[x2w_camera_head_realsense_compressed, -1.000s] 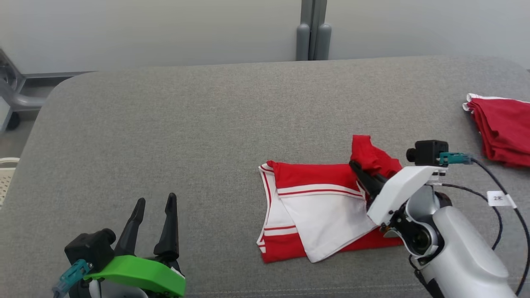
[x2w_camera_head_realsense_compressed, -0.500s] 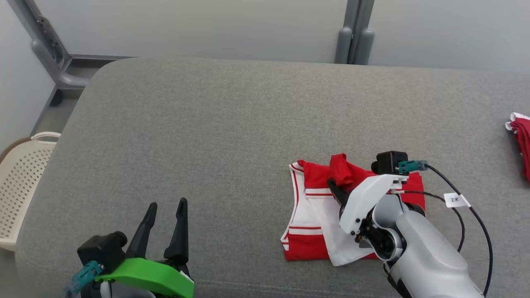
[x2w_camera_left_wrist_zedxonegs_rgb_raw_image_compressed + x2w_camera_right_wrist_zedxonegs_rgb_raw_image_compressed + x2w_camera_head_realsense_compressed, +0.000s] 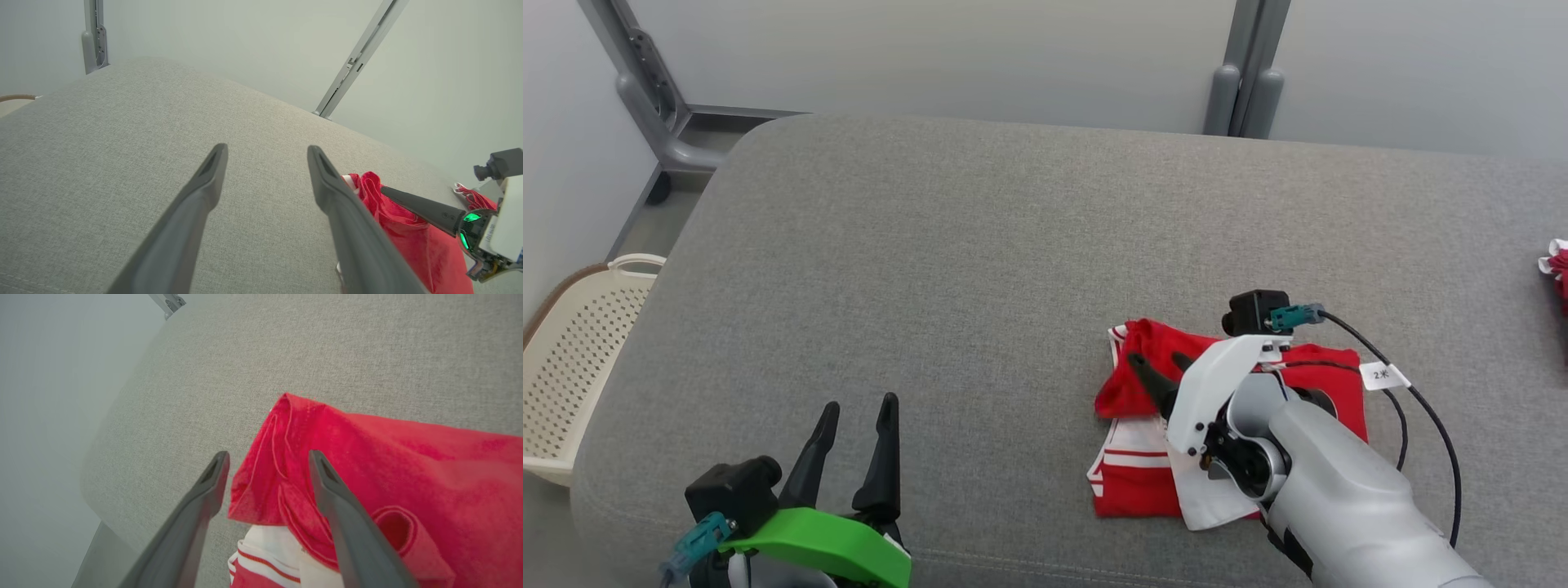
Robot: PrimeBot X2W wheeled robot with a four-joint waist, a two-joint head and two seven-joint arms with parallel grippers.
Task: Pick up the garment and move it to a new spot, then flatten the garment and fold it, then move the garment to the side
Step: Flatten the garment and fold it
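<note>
Tool status: left tool idles spread at the grey cushion's front edge; right tool just went from clenched to released above the garment, right of centre near that edge, so fold's probably landed.

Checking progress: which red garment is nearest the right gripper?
The red-and-white garment beneath the open right gripper; the other red garment lies apart at the far right edge.

right arm hides part of the garment; edge crops the basket.
</note>
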